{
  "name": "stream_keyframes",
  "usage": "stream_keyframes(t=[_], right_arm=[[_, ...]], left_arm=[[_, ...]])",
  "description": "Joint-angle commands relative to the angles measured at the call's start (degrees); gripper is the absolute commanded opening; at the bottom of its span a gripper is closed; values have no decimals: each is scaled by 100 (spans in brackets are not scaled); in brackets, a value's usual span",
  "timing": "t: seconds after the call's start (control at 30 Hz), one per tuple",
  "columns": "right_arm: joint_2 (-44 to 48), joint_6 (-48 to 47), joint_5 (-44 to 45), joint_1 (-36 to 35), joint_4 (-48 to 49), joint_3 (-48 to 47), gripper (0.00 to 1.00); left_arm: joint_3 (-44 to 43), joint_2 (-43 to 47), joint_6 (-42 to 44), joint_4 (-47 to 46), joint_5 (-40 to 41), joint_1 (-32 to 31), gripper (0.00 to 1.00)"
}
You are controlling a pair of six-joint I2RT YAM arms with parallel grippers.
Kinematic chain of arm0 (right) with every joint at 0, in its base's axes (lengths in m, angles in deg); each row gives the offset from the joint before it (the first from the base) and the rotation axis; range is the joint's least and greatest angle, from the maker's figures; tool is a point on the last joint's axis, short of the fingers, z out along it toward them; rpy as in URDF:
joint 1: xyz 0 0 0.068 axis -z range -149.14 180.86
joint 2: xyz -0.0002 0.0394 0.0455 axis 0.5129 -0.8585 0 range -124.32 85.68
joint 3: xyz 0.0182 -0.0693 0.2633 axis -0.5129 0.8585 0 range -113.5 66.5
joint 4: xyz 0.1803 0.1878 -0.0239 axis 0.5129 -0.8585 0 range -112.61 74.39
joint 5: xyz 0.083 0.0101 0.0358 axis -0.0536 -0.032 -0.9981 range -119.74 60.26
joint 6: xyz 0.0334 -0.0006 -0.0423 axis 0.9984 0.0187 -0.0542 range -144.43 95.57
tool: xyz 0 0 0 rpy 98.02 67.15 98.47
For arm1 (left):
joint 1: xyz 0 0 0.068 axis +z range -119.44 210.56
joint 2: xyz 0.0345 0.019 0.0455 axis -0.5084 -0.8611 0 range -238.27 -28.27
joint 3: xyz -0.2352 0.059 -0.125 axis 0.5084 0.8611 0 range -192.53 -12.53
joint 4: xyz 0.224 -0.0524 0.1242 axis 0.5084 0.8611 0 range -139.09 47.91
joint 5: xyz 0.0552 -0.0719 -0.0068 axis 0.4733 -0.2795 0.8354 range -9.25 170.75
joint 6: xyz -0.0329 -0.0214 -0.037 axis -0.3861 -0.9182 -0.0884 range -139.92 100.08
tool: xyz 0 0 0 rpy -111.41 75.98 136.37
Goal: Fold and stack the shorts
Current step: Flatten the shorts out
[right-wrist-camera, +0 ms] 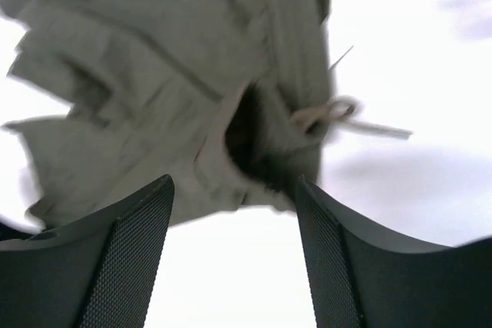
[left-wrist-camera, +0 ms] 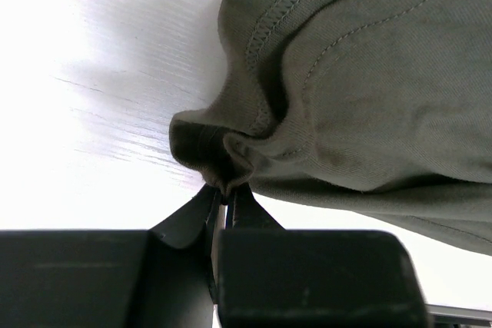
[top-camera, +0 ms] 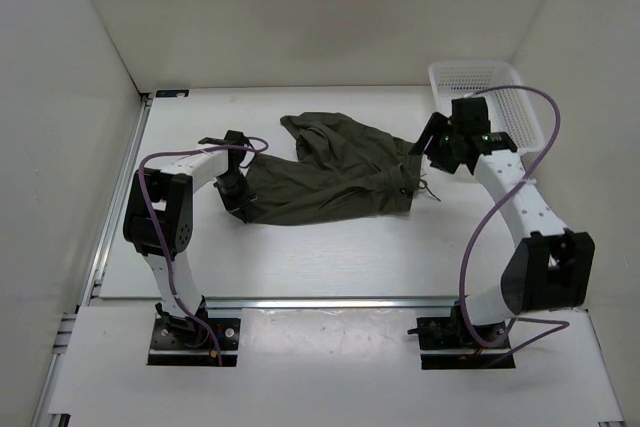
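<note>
The dark olive shorts [top-camera: 330, 172] lie crumpled across the middle of the table, one leg reaching left and the waistband to the right. My left gripper [top-camera: 238, 207] is shut on a bunched corner of the leg hem; in the left wrist view the fingertips [left-wrist-camera: 225, 193] pinch a fold of the shorts [left-wrist-camera: 369, 97]. My right gripper [top-camera: 425, 150] hangs open at the waistband end. In the right wrist view its jaws [right-wrist-camera: 233, 182] stand wide with nothing between them, the shorts [right-wrist-camera: 154, 97] just beyond, the pale drawstring [right-wrist-camera: 338, 113] trailing right.
A white plastic basket [top-camera: 470, 69] stands at the back right corner, behind the right arm. White walls close in the table on the left, back and right. A metal rail [top-camera: 115, 207] runs along the left edge.
</note>
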Motion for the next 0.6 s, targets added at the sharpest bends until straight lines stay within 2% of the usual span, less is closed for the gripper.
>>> stream_keyframes(t=[0.0, 0.07, 0.13, 0.17, 0.3, 0.57], right_arm=[[375, 455, -642, -82, 121, 894, 68], [561, 859, -1107, -205, 472, 1265, 69], [624, 1202, -1312, -433, 894, 1635, 75], [624, 1281, -1312, -521, 965, 1636, 82], [177, 1422, -1049, -794, 1079, 1513, 89], [-694, 1756, -672, -847, 1352, 1118, 87]], left_arm=[[-168, 83, 87, 25, 95, 7, 10], [-168, 83, 87, 25, 95, 7, 10], [-221, 83, 87, 25, 95, -45, 10], [-221, 83, 87, 25, 95, -45, 10], [-221, 30, 87, 25, 95, -45, 10], [-221, 83, 140, 78, 200, -98, 10]])
